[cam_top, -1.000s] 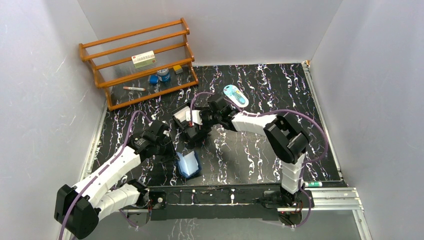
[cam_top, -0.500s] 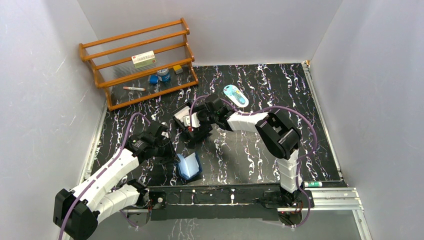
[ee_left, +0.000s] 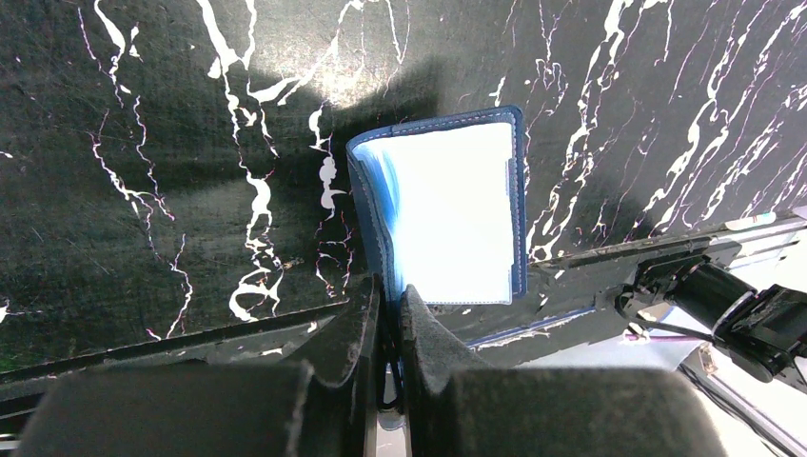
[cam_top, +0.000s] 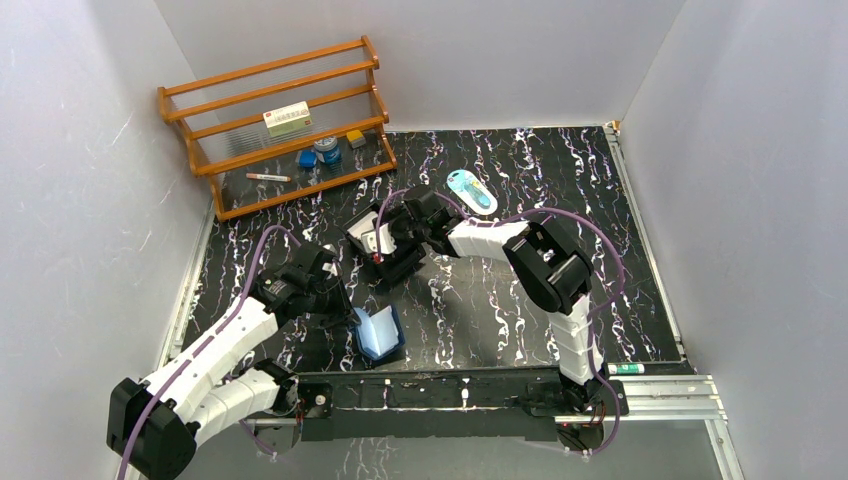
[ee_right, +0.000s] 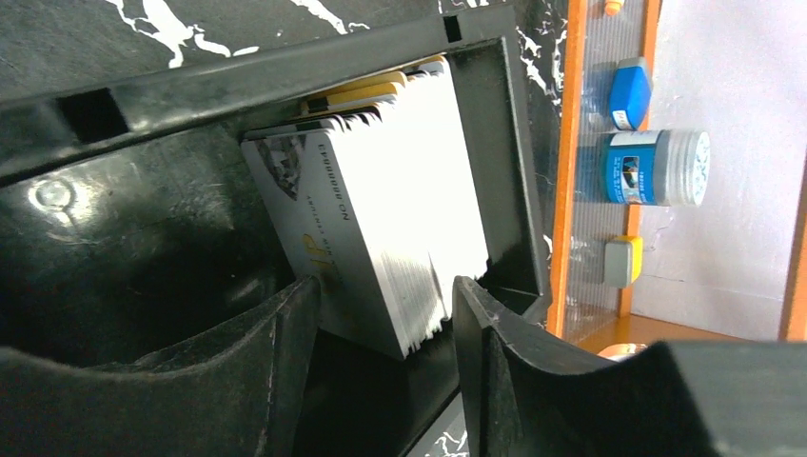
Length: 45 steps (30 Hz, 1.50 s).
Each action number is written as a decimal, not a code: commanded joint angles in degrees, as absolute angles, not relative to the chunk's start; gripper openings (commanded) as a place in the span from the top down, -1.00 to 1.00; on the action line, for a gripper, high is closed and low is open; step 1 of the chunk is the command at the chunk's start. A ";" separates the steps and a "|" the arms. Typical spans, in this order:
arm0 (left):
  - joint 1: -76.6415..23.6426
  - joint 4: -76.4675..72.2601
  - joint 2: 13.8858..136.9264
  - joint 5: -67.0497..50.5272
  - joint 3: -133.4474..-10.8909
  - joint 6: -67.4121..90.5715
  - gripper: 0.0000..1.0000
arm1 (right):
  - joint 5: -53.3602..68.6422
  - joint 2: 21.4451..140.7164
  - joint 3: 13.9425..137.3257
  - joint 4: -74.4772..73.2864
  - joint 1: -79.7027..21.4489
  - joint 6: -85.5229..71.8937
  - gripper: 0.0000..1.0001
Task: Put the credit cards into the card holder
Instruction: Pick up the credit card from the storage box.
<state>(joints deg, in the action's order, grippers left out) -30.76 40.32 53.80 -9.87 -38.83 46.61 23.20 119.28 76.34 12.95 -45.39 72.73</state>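
Observation:
The credit cards [ee_right: 381,238] stand on edge as a grey and gold stack in a black tray [ee_right: 143,238], seen from above as cards [cam_top: 373,240] in the tray [cam_top: 395,268]. My right gripper [ee_right: 385,286] is open and straddles the stack's near end. Its left finger touches the front card, and a small gap remains at the right finger. The navy card holder [ee_left: 457,209] lies open with its pale shiny pocket up. My left gripper [ee_left: 388,305] is shut on the holder's raised left flap. From above, the card holder [cam_top: 378,333] lies by the left gripper [cam_top: 338,305].
A wooden rack [cam_top: 280,120] at the back left holds a box, a blue-labelled jar [ee_right: 657,168] and small items, close behind the tray. A light-blue oval object [cam_top: 471,190] lies behind the right arm. A pen [cam_top: 625,368] rests on the rail at the near right.
My right gripper has pushed further left into the tray, over the card stack, and its jaws have narrowed a little. The left gripper keeps its hold on the card holder's flap.

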 commanded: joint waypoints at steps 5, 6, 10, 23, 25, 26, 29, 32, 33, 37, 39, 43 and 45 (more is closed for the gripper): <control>-30.21 40.08 53.51 -11.95 -38.68 45.84 1.00 | 22.50 119.39 79.60 15.08 -45.44 75.76 -0.08; -30.22 40.08 53.58 -11.95 -38.67 45.80 1.00 | 22.30 119.29 79.53 15.40 -45.44 75.76 -0.06; -30.17 39.99 53.52 -12.07 -38.70 45.71 1.00 | 22.17 118.97 79.56 16.05 -45.44 75.47 0.03; -30.01 39.79 53.27 -12.48 -38.63 45.53 1.00 | 22.89 117.81 82.15 12.80 -45.44 73.34 0.66; -30.02 39.79 53.17 -12.44 -38.51 45.61 1.00 | 23.03 117.47 81.88 12.43 -45.43 73.70 0.92; -29.95 39.75 53.22 -12.40 -38.56 45.68 1.00 | 23.03 117.24 81.70 12.34 -45.43 73.92 1.00; -29.97 39.79 53.10 -12.39 -38.50 45.70 1.00 | 22.86 116.32 81.03 11.71 -45.40 74.62 1.00; -29.90 39.81 53.09 -12.31 -38.50 45.70 1.00 | 22.88 115.37 80.87 9.83 -45.35 75.24 1.00; -29.96 39.86 53.16 -12.26 -38.50 45.70 1.00 | 23.19 115.01 80.78 9.22 -45.35 75.23 1.00; -29.94 39.91 53.09 -12.17 -38.51 45.78 1.00 | 23.90 113.38 80.56 7.63 -45.35 73.61 1.00; -29.96 39.70 53.05 -11.92 -38.52 45.90 1.00 | 23.88 112.03 79.86 8.42 -45.35 70.79 1.00; -29.97 37.57 52.52 -11.80 -38.30 46.64 1.00 | 23.14 106.44 74.60 14.70 -45.35 59.30 1.00; -29.95 34.52 52.24 -13.15 -37.74 46.88 1.00 | 21.78 103.04 71.09 19.35 -45.50 51.54 1.00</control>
